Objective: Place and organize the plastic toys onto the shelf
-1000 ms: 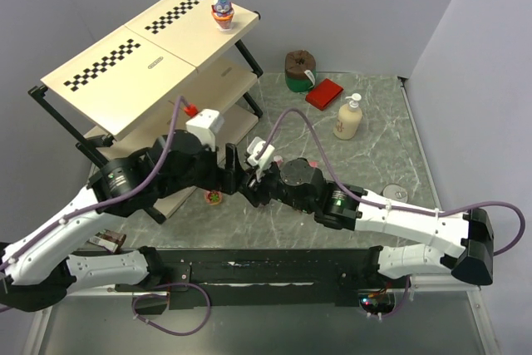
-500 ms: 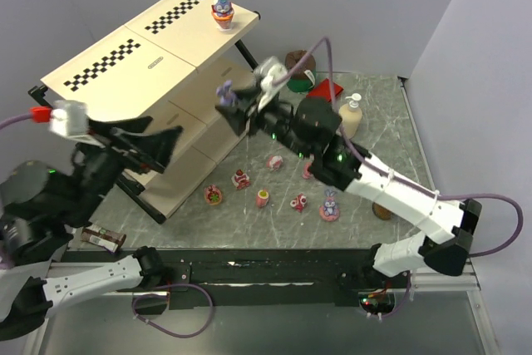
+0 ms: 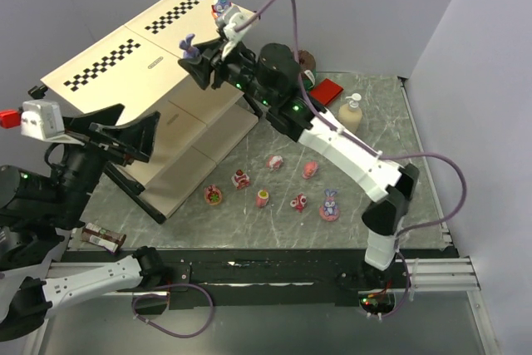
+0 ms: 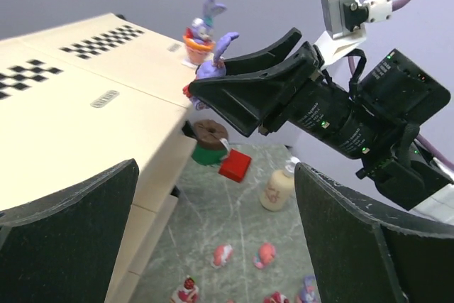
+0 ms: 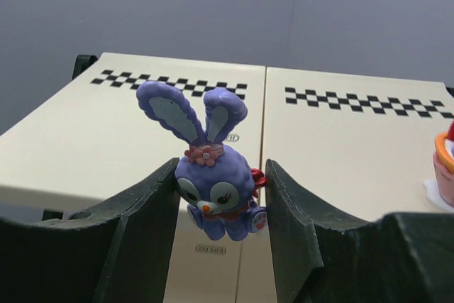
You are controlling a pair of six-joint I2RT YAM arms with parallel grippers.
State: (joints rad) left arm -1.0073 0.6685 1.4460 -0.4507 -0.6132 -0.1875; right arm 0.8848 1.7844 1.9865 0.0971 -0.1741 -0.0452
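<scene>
From above, the right claw has climbed from beside the shelf's front edge to above its top board, clenched on a purple bunny. The left claw, released and spread wide, has drawn slightly further back by the near corner. The small toys on the table lie unmoved.

The left wrist view shows the held bunny just beside a second bunny standing at the board's corner.

In the right wrist view, both fingers pinch the bunny upright over the checkered board.

The shelf carries 1 bunny figurine on top.
</scene>
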